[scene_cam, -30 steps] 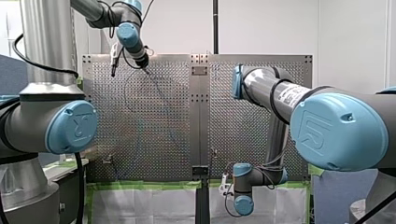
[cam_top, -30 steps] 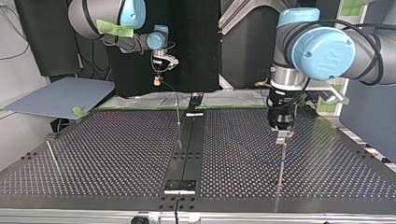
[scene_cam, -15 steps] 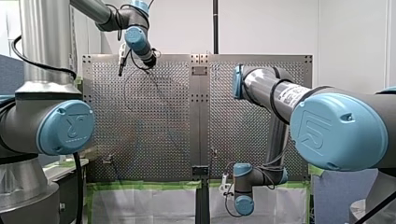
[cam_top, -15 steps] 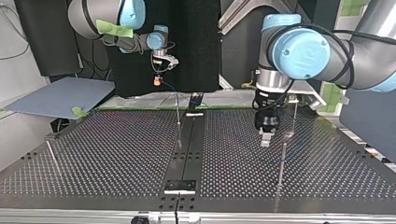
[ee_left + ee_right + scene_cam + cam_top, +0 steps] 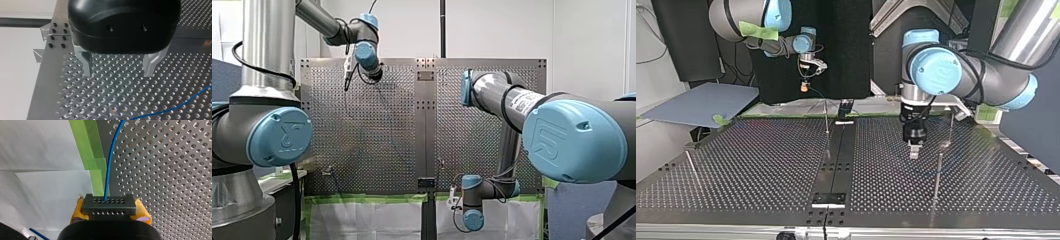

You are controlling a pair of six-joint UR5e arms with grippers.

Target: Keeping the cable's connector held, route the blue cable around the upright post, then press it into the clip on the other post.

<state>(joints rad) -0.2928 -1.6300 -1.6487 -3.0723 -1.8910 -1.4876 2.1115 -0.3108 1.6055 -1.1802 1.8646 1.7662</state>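
My right gripper (image 5: 110,212) is shut on the dark grey connector (image 5: 109,205), its yellow pads on both sides. The blue cable (image 5: 110,160) runs out of the connector over the perforated plate. In the top view this gripper (image 5: 806,86) hangs above the table's far edge. My left gripper (image 5: 118,73) hovers low over the plate, open, with nothing between its metal fingers; a stretch of blue cable (image 5: 175,107) lies ahead of it. In the top view it (image 5: 914,150) stands left of a thin upright post (image 5: 938,170). Another post (image 5: 826,117) stands near the centre strip.
A third thin post (image 5: 691,164) stands at the top view's left, and a slim rod (image 5: 950,127) behind the right-hand post. A dark centre strip (image 5: 836,160) splits the perforated table (image 5: 761,165). Green tape (image 5: 93,157) lines the plate's edge beside the connector.
My left arm has drawn away from the top view's right-hand post and moved leftward toward the middle, its gripper staying open. My right arm and the connector have not moved.
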